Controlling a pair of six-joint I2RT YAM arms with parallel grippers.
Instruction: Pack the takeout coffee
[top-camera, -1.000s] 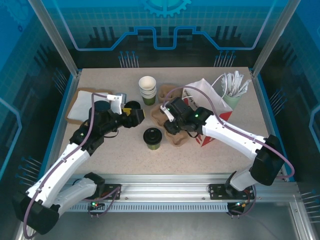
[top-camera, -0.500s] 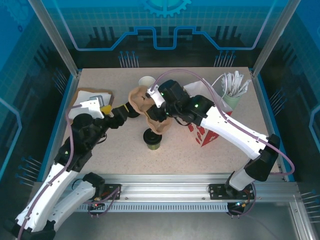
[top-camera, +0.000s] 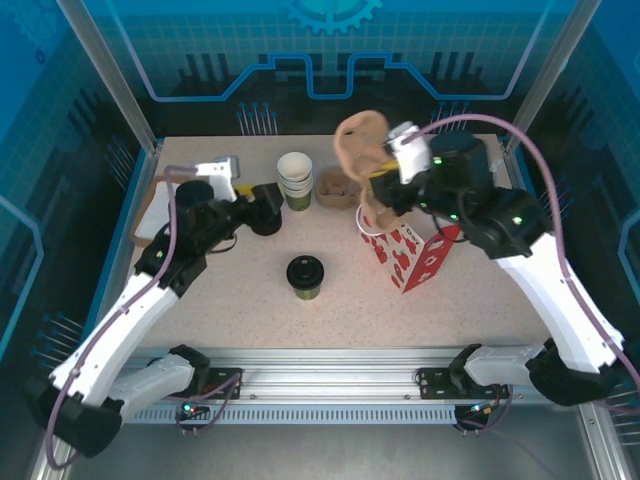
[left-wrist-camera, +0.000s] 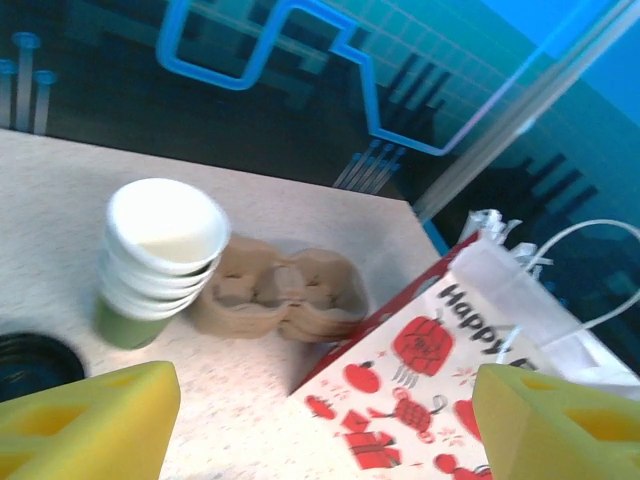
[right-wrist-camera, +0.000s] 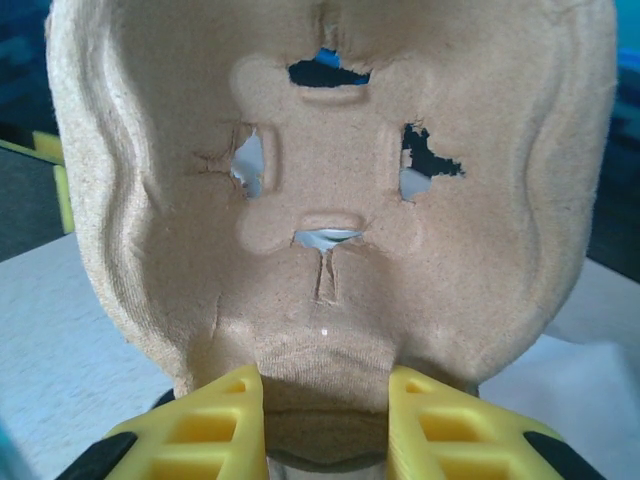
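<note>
upright takeout coffee (top-camera: 304, 277) stands on the bases' side of the spread, empty left gripper (left-wrist-camera: 320, 415), likely the nearer one; right gripper (right-wrist-camera: 325, 420) clamps a pulp carrier (right-wrist-camera: 330, 200).

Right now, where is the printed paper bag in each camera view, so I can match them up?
Top external: the paper bag stands right of centre on the table.
Left wrist: the paper bag is at lower right, red print facing the camera.
Right wrist: cannot tell; the pulp carrier in the right gripper blocks the lens.
Shared landmark: the stack of white-rimmed cups.
</note>
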